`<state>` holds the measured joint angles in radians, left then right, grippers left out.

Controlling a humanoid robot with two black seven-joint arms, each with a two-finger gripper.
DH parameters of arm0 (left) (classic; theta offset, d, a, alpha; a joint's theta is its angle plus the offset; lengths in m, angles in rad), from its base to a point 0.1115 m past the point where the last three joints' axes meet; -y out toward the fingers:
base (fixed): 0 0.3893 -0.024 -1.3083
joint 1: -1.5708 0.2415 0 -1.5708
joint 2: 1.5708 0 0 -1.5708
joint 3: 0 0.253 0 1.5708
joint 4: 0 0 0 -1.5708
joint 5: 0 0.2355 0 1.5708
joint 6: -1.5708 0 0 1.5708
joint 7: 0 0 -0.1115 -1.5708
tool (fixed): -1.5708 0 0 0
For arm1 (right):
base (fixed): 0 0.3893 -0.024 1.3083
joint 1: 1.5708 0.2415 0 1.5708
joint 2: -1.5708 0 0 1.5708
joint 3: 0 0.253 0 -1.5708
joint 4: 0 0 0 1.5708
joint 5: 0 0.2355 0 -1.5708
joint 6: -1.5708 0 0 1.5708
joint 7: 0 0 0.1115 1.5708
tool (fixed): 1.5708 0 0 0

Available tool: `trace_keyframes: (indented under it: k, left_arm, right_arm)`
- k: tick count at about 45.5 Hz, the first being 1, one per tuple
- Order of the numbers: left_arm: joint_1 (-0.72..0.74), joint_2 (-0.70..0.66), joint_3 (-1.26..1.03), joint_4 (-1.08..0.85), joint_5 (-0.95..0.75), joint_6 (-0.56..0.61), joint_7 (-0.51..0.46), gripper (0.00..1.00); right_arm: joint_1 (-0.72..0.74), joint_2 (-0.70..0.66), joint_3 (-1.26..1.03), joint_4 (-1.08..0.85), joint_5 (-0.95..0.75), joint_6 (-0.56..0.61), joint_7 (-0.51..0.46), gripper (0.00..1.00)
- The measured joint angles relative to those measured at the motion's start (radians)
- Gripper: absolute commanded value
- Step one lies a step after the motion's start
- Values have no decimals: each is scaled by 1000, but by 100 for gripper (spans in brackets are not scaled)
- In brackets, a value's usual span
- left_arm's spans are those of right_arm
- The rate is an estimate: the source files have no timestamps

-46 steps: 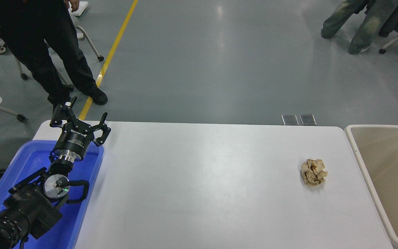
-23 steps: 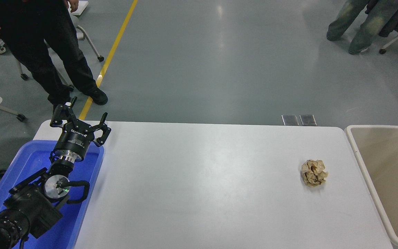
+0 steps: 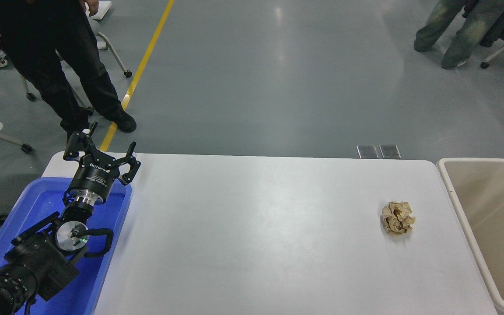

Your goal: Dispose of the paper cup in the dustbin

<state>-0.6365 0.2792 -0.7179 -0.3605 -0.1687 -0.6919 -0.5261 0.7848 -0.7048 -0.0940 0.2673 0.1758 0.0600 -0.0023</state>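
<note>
My left black gripper [image 3: 103, 146] sits at the lower left above the blue plastic tray [image 3: 37, 205], fingers spread wide, holding nothing and touching nothing. Tray shows only bare blue floor where my arm doesn't cover it. My right arm isn't in the picture.

Large beige plastic dustbin [image 3: 453, 192] stands at the right end of the white table [image 3: 252, 227], rim about level with the tabletop; the inside I can see is bare. Small white paper cup: not visible anywhere in view, can't tell where it is.

Crumpled brown paper ball [image 3: 397, 218] lies on the table near the dustbin, not touching it.
</note>
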Motion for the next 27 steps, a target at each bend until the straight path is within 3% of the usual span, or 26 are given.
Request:
trace_keyframes:
  k: [12,27]
  left_arm:
    - [0,0,0,0,0,1,0,100]
    - [0,0,0,0,0,1,0,100]
  right_arm:
    - [-62,96,116,-77,41,-90,-81,0]
    - [-136,178,188,-119,55,-115,-104,0]
